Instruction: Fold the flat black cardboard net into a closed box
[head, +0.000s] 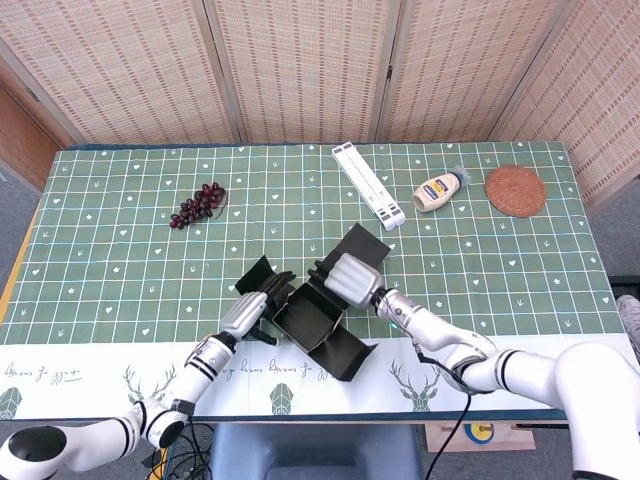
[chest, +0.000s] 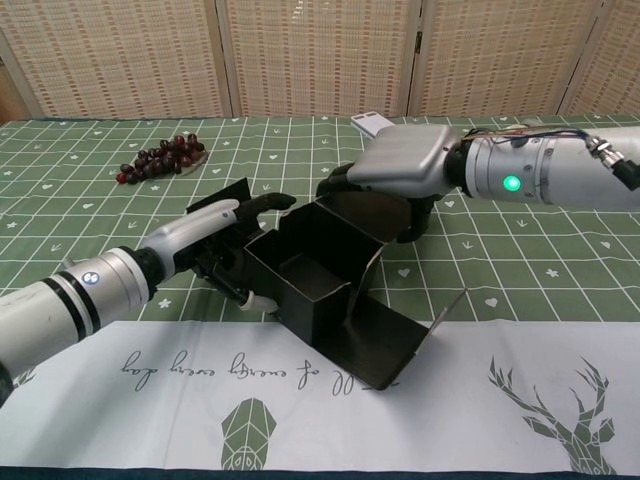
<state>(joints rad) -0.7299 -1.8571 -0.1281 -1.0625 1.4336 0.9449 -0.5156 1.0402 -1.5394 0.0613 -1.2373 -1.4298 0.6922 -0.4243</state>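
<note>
**Half-folded black box between two hands near the front of the counter**

A bunch of dark grapes (head: 198, 204) lies well out on the left of the counter (head: 100, 250), far from the work.

The left hand (head: 250, 310) reaches in from the front-left and sits against the left side of the black cardboard net (head: 312, 318). Its fingers (chest: 262, 203) stretch along the top edge of the left wall, with the loose left flap (head: 258, 272) standing just behind them. Whether it truly grips the wall or only presses on it cannot be told.

The net is partly folded: its middle forms an open-topped tray with upright walls, and one flap (chest: 385, 340) lies flat toward the front, over the white border of the cloth. It sits close to the counter's front edge, between both hands.

The right hand (head: 348, 276) comes from the right and rests on the tray's rear-right wall, palm down, its fingers curled over the wall's top edge; another flap (head: 362, 242) rises behind it.

Farther back and right, well apart from the box, lie a long white strip (head: 368, 185), a squeeze bottle (head: 440, 189) on its side, and a round woven coaster (head: 516, 190) near the right rear corner. Open cloth surrounds the box on the left, right and rear.
</note>
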